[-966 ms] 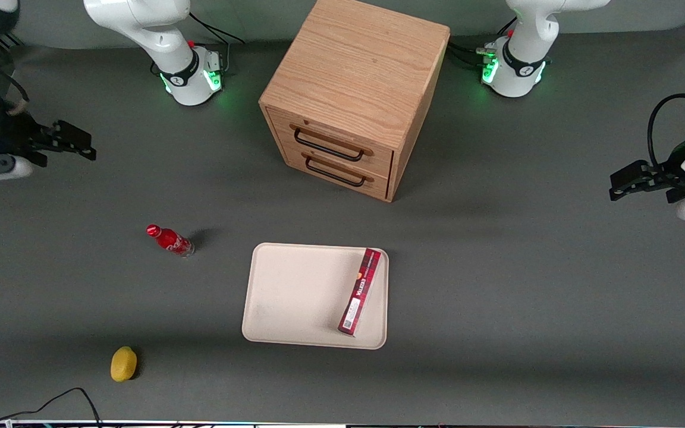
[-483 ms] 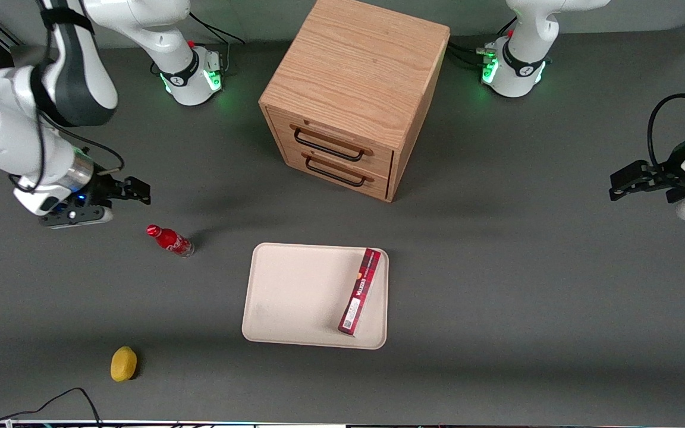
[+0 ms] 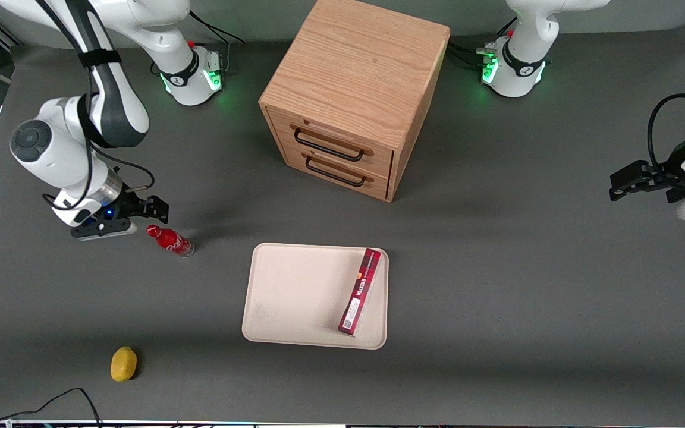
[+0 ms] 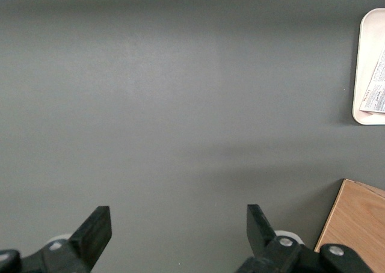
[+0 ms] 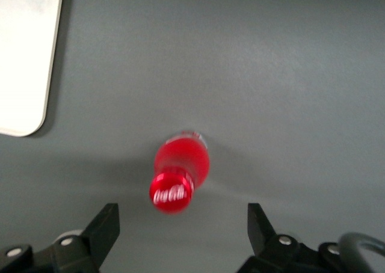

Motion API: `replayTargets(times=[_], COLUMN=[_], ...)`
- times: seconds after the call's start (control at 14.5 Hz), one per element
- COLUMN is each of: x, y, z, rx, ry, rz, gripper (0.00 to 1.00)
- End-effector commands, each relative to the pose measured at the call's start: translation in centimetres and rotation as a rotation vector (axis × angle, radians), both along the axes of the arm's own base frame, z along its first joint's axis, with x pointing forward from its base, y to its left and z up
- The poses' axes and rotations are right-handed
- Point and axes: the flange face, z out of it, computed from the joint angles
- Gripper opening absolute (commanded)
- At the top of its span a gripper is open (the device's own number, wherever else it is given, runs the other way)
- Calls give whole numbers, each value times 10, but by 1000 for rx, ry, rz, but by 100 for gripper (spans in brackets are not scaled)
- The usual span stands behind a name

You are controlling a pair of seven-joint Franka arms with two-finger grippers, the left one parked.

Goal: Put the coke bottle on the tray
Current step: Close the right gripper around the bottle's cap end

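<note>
Gripper (image 3: 153, 208) has closed in on coke bottle (image 3: 169, 240), fingers (image 5: 103, 230) spread.

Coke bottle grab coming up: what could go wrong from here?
1. The coke bottle stands upright and slim; the open gripper, just beside its cap and farther from the front camera, could clip the cap and topple it.
2. The carton box fills one side of the tray; placing near it risks a knock.

- The gripper (image 3: 155, 207), fingers spread, hangs just above the upright coke bottle (image 3: 169, 240), bare table around it.
- The tray (image 3: 295, 294) holds a carton box (image 3: 360, 291) along its parked-arm edge; the remainder lies bare.
</note>
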Motion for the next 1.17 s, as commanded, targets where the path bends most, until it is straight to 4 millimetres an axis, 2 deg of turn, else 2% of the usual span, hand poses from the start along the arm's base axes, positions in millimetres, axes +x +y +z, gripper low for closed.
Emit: replayTargets(times=[0.0, 0.14, 0.62, 0.83, 0.9, 1.03, 1.1], x=[9, 11, 14, 10, 10, 8, 8], y=[5, 14, 15, 14, 14, 13, 13], z=[-13, -12, 3, 7, 7, 9, 10], rx=[-6, -2, -2, -7, -6, -8, -8], ry=[-28, -30, -37, -3, -5, -2, 7], rz=[15, 15, 20, 32, 30, 31, 30], gripper=[94, 94, 83, 71, 64, 46, 32])
